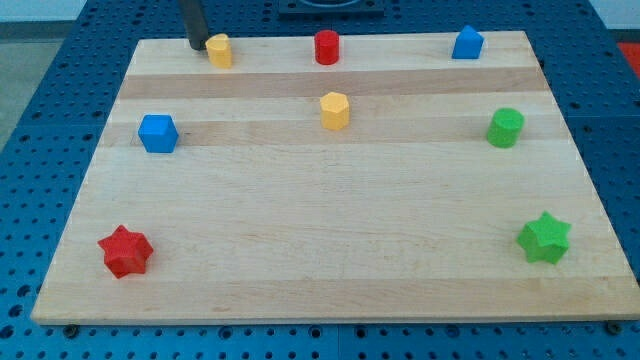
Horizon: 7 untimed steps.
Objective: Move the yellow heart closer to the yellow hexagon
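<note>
Wooden board (330,270): pale, planked, fills most of the view, lying on a blue perforated table (30,60).

Dark rod: enters from the view's top edge, upright. It has no jaws and holds nothing. My tip (197,46) rests at the board's top-left part, just beside the yellow heart on its left; whether they touch cannot be told.

Green star (544,238): near the view's right edge, lower part of the board.

Red star (125,251): lower left corner area, well apart from all others.

Blue block (157,133), faceted, shape unclear: left side, mid-height.

Green cylinder (505,128): right side, above the green star.

Yellow hexagon (335,110): near the board's centre line, upper half, below the red cylinder.

Blue block (467,43), house-like with pointed top: top edge, towards the right.

Red cylinder (327,47): top edge, middle.

Yellow heart (219,50): top edge, left of the red cylinder, up and to the left of the yellow hexagon, well apart from it.
</note>
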### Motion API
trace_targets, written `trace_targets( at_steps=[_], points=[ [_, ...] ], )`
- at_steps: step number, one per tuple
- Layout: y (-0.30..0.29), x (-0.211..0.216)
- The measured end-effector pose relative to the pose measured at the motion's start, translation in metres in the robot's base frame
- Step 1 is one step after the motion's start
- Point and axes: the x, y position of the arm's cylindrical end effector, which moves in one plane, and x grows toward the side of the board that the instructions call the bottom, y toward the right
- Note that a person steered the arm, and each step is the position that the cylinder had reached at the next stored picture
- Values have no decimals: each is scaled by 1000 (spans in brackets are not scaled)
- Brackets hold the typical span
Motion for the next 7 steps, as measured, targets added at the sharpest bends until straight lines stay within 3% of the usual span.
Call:
trace_targets(
  at_steps=[3,7],
  points=[
    [18,47],
    [117,73]
  ],
)
